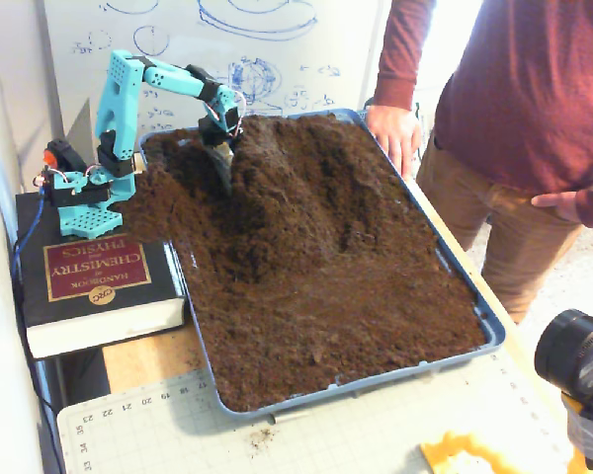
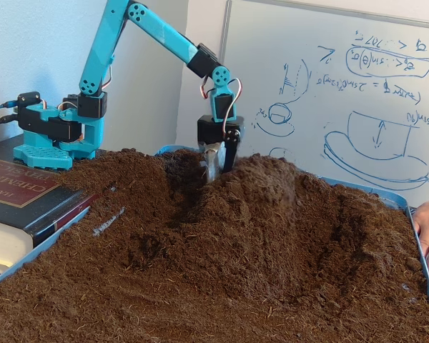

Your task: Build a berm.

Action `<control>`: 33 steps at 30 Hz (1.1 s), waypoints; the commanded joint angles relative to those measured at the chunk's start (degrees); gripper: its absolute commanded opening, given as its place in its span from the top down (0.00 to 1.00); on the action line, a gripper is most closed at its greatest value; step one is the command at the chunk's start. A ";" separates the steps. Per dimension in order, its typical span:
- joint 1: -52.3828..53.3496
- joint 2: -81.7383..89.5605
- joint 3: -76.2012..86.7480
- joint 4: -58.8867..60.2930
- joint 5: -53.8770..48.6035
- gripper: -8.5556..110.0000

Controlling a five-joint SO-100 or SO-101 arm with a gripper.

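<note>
The berm (image 1: 296,188) is a raised ridge of dark brown crumbly soil in the far half of the blue tray (image 1: 494,331), running from the far edge toward the middle; in a fixed view it stands higher than the flatter soil (image 1: 326,336) at the near end. In another fixed view the berm (image 2: 272,193) crests just right of the arm's tip.

The turquoise arm (image 2: 157,36) reaches from its base (image 1: 79,202) (mounted on a thick book (image 1: 94,286) at the tray's left side) over the soil. The pincer (image 2: 213,168) points downward, its tip pressed into the soil at the left flank of the berm, near the tray's far edge. The jaws are partly buried; whether they are clenched or released cannot be told.

A person's hand (image 1: 395,133) rests on the tray's far right rim. A whiteboard (image 2: 329,100) stands behind.
</note>
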State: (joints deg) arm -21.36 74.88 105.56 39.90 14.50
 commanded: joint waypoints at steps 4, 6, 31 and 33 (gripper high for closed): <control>2.90 2.46 -11.16 -0.70 -0.09 0.93; 2.90 2.46 -10.90 -0.70 -0.09 0.93; 14.33 46.93 40.17 2.46 -14.06 0.93; 20.04 49.66 42.80 5.01 -21.53 0.93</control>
State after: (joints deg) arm -9.14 117.69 147.13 42.71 0.97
